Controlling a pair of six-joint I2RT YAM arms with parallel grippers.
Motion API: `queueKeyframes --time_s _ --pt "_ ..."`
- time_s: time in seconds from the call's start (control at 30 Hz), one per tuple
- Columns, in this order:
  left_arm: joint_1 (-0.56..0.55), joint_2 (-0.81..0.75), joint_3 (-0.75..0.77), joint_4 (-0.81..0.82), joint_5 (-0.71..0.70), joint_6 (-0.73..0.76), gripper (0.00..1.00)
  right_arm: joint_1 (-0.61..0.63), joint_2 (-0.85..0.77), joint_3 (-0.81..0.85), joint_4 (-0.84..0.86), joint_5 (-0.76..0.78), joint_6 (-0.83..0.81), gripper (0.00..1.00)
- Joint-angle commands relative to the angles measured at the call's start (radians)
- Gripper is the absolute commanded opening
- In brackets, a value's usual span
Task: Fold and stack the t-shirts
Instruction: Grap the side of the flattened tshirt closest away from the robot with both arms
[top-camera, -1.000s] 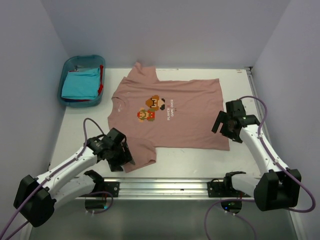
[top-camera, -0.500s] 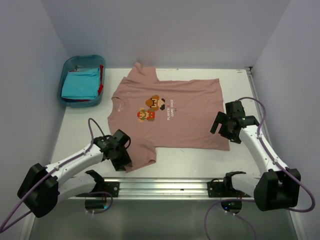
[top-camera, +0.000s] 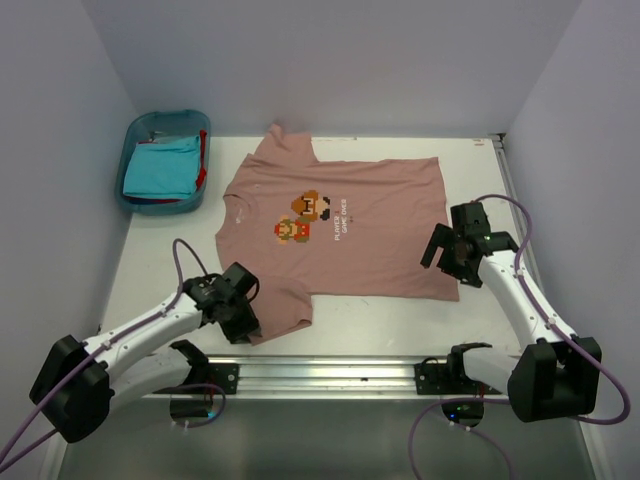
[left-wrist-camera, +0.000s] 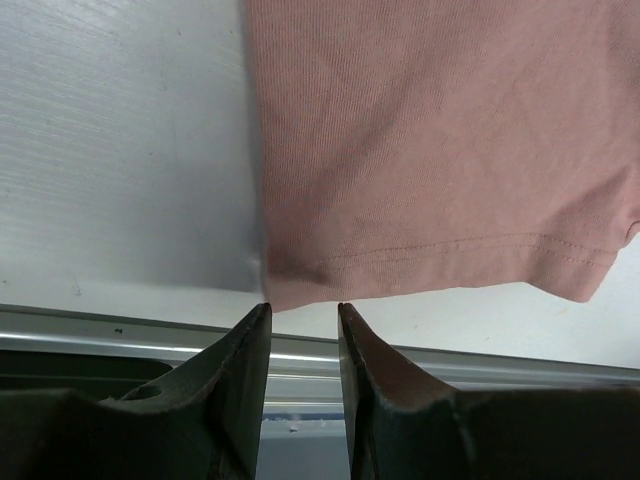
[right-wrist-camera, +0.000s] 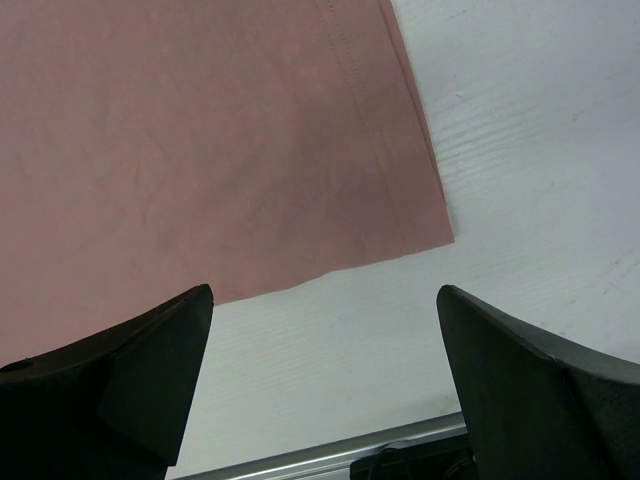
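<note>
The dusty pink t-shirt (top-camera: 350, 255) lies spread flat on the white table, print up, collar to the left. My left gripper (top-camera: 250, 324) is at the near corner of its near sleeve. In the left wrist view the fingers (left-wrist-camera: 250, 360) stand a narrow gap apart, and the sleeve hem corner (left-wrist-camera: 300, 290) lies right at the tips of the left gripper (left-wrist-camera: 302, 308). My right gripper (top-camera: 441, 254) hovers wide open over the shirt's near hem corner (right-wrist-camera: 425, 225), holding nothing (right-wrist-camera: 322, 292). The turquoise tee (top-camera: 160, 168) lies folded in the bin, with a red tee's edge (top-camera: 203, 176) beside it.
The blue plastic bin (top-camera: 150, 125) stands at the back left corner. A metal rail (top-camera: 330, 370) runs along the table's near edge, just below the left gripper. Grey walls close in the left, back and right sides.
My left gripper has shifted slightly nearer and down onto the sleeve corner. The right arm and the shirt have hardly moved.
</note>
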Motion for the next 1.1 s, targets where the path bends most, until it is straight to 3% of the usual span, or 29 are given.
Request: queueKeyframes --time_s 0.0,0.6,0.67,0.77,0.8,1.07 --pt "-0.011 -0.028 0.007 -0.042 -0.007 -0.016 0.37 0.002 -0.006 -0.008 0.01 -0.007 -0.004 0.99" --pt "-0.02 0.174 0.002 0.044 0.044 0.057 0.38 0.002 -0.014 0.004 -0.005 -0.005 0.002 0.99" --pt "-0.02 0.18 0.001 0.052 0.039 0.059 0.34 0.002 -0.017 0.004 -0.006 -0.005 0.0 0.99" --pt "-0.02 0.177 -0.001 0.062 0.033 0.059 0.14 0.002 -0.021 0.003 -0.006 -0.005 -0.003 0.99" --pt "-0.02 0.179 -0.007 0.067 0.032 0.059 0.02 0.002 -0.023 0.001 -0.005 -0.005 -0.003 0.99" --pt "-0.02 0.153 -0.015 0.076 0.023 0.059 0.0 0.002 -0.027 0.001 -0.006 -0.005 -0.004 0.99"
